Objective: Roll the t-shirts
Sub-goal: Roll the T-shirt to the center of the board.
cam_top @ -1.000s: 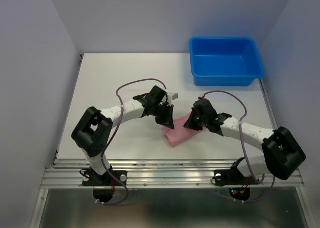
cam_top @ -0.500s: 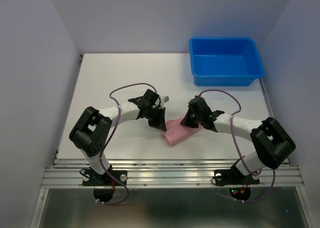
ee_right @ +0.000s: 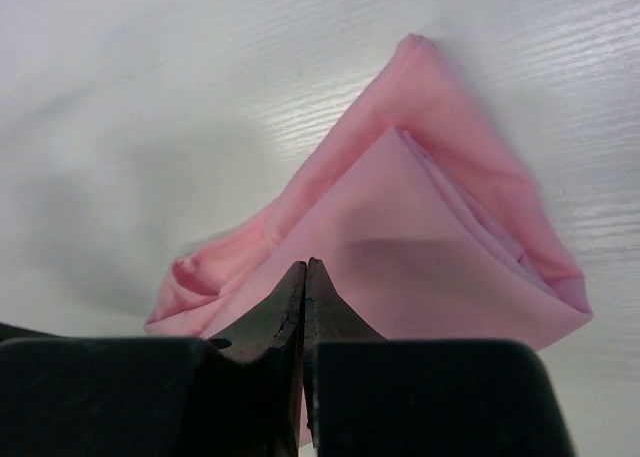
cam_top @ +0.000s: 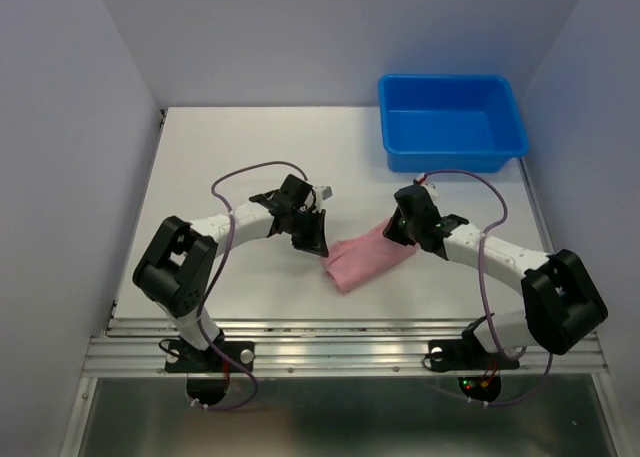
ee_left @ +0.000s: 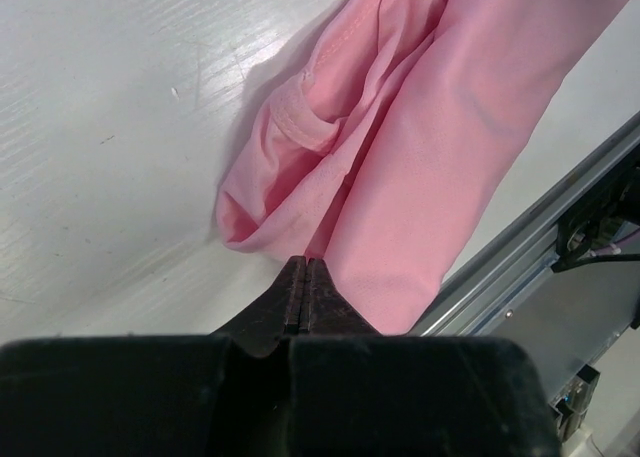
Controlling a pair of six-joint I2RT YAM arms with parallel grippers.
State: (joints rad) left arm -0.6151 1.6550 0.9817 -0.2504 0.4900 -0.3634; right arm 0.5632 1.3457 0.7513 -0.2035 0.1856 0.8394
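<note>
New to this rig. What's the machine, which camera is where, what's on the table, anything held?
Two small robot arms are bolted at the near edge of a white table. The wide picture looks down from above and behind them. The two close-ups come from a camera on each wrist, looking along that arm's own fingers. On the table lie a pink t-shirt, gathered into a loose narrow bundle, and a blue bin at the far right. The left gripper and the right gripper are both shut, with their tips at opposite ends of the shirt. Whether either one pinches fabric cannot be told.
</note>
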